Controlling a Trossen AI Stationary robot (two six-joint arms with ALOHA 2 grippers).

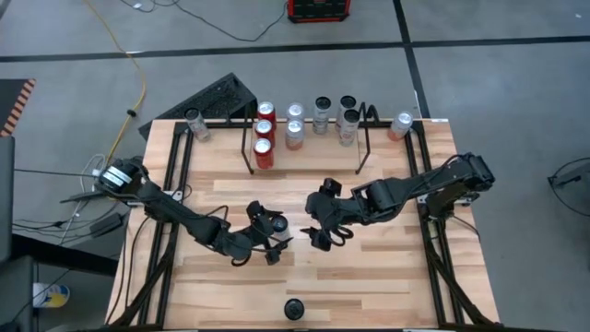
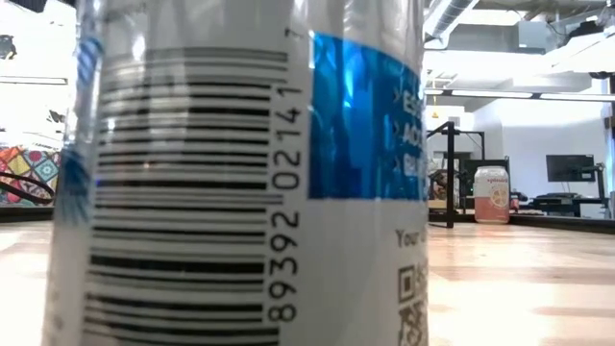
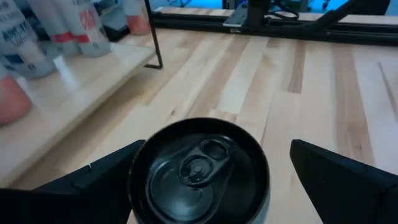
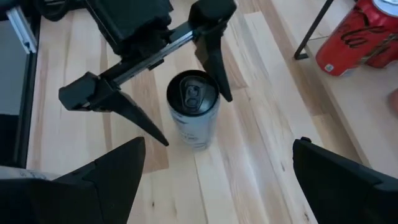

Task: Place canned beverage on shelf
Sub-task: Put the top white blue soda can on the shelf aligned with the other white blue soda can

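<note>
High view: the left pincer (image 1: 268, 232) sits near the middle of the wooden desk (image 1: 387, 286), its fingers spread wide on either side of an upright can (image 1: 274, 224) with a dark lid. The fingers are not touching the can; the right wrist view shows clear gaps between each fingertip and the can's white side. The left wrist view looks down on the lid, with one finger (image 3: 87, 186) closer to the can than the other.

The right pincer (image 1: 323, 236) hovers just beside the left one, toward the right side of the desk, its fingers also apart and holding nothing. It points at the same can.

The shelf (image 1: 304, 148), a pale wooden board on thin black wire legs, stands at the far edge of the desk, well apart from both pincers. On it stand three red cans (image 1: 265, 134) in a column at its left end, then several silver ones (image 1: 321, 115) to their right. Two more cans lie outside the shelf: one (image 1: 194, 124) by the far left corner of the desk, one (image 1: 401, 125) by the far right corner. Another dark-topped can (image 1: 294, 308) stands alone at the near edge; it fills the low view, showing a barcode and a blue panel on white.
</note>
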